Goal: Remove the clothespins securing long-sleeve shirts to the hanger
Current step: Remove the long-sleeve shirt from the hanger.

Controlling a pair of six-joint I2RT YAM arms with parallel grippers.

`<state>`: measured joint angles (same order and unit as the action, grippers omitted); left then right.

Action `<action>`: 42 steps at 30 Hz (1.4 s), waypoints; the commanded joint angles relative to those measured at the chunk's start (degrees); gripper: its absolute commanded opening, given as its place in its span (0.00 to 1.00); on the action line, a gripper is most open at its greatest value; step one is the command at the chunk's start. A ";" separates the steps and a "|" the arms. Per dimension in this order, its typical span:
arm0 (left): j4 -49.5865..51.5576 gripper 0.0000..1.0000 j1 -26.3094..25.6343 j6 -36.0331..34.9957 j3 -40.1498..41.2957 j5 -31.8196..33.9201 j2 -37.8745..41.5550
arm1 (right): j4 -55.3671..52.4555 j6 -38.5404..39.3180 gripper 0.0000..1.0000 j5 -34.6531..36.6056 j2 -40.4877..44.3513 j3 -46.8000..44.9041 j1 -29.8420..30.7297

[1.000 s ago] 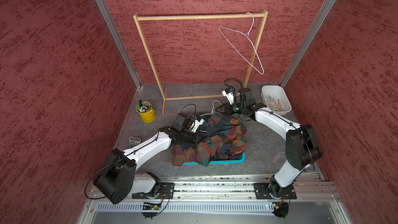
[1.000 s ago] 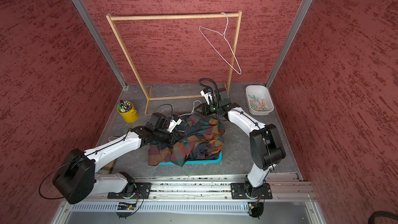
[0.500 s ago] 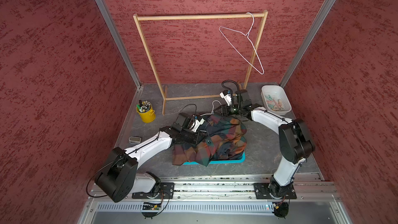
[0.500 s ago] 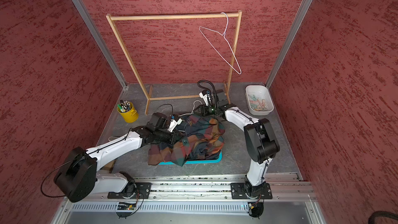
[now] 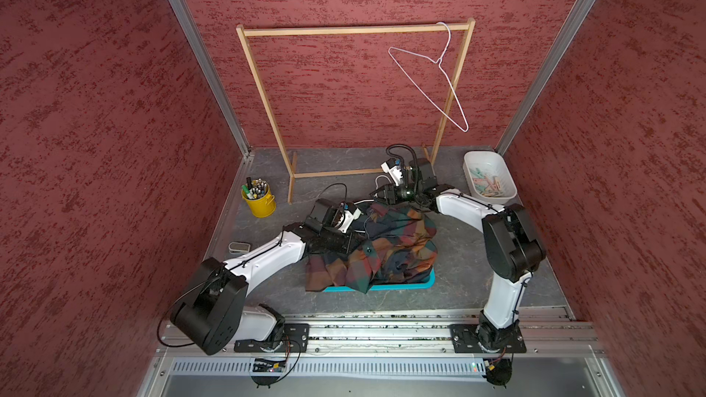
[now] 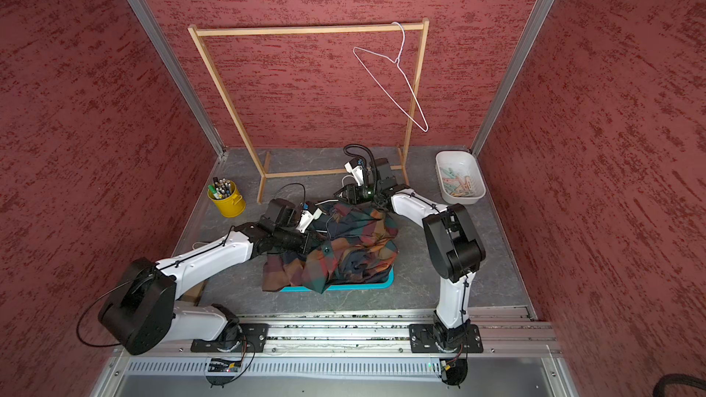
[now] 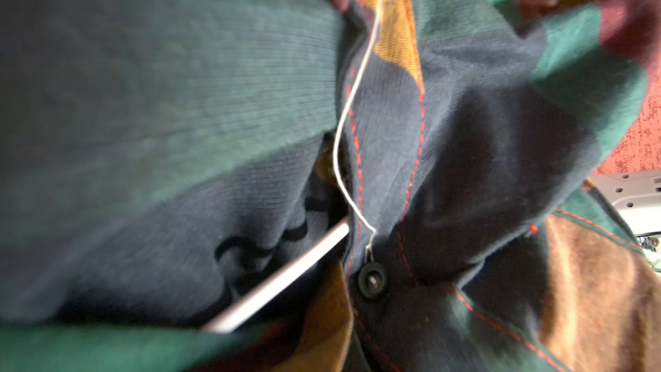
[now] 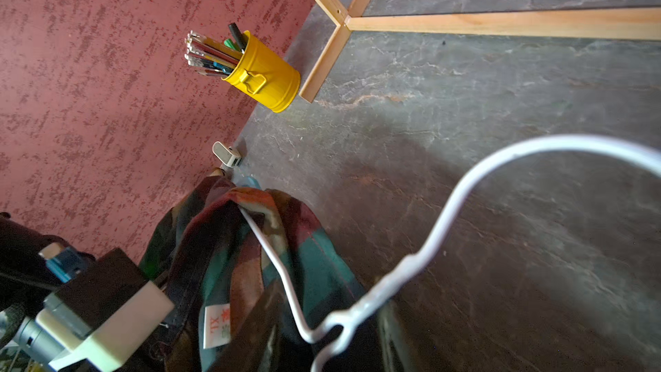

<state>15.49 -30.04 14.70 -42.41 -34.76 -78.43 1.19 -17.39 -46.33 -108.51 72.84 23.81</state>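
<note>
Nearest the robot, the heaped plaid long-sleeve shirt [image 5: 397, 246] in navy, green, orange and maroon cloth lies slumped over a shallow teal plastic tray [image 5: 416, 283]. Its long axis runs across the table from left to right. The left gripper [image 5: 345, 241] is buried in the heap's left edge with its jaws closed. Whether they pinch cloth or wire I cannot tell, since its wrist view shows only folds, a black button [image 7: 372, 278] and a slanting stretch of white wire. That wire belongs to a thin white wire hanger [image 8: 440, 223] threaded inside the shirt; its hook sticks out of the heap's far edge, pointing away from the robot toward the foot of the light wooden clothes rack [image 5: 355, 29]. The right gripper [image 5: 376, 193] sits at the hook's twisted neck, but it is not yet clamped on it. No peg shows on the cloth, though folds hide much, so I judge the unpinning largely done, with at most hidden pegs left. Farther right, the pastel plastic clothespins [image 5: 487, 185] lie flat in a white plastic tub [image 5: 468, 162], their long axes mixed, mostly slanting along the tub. Farthest back, a second bare white wire hanger [image 5: 452, 97] hangs tilted from the rack's top rail.
</note>
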 commanded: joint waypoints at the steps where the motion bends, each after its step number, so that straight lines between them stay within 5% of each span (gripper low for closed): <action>1: -1.06 0.00 0.84 -1.34 -0.28 0.06 -0.71 | 4.73 -2.21 0.37 -3.18 -1.09 2.41 0.34; 7: -0.24 0.04 2.75 -2.27 -1.25 0.13 0.17 | 7.49 -2.21 0.15 -2.90 0.88 1.74 0.36; 12: 2.26 0.39 4.84 -3.99 -4.09 0.70 3.09 | 11.55 -0.92 0.00 -0.90 6.07 -0.81 0.38; 17: 2.25 0.71 6.74 -4.39 -7.78 -1.18 6.94 | 12.09 3.89 0.00 1.79 11.48 -2.84 0.35; 25: 3.14 0.84 13.87 -8.00 -14.52 -5.14 16.23 | 11.70 12.11 0.00 4.82 20.54 -7.00 0.14; 31: -3.61 0.84 25.10 -8.04 -9.06 -12.85 21.85 | 10.91 16.35 0.00 3.78 29.48 -9.17 -1.38; 42: -11.15 0.84 26.96 -13.60 -6.31 -15.98 18.32 | 4.26 25.75 0.00 -5.51 36.65 -8.39 -1.99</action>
<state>9.15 -3.90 3.03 -49.28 -48.16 -59.40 6.70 4.47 -47.88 -73.91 63.46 22.33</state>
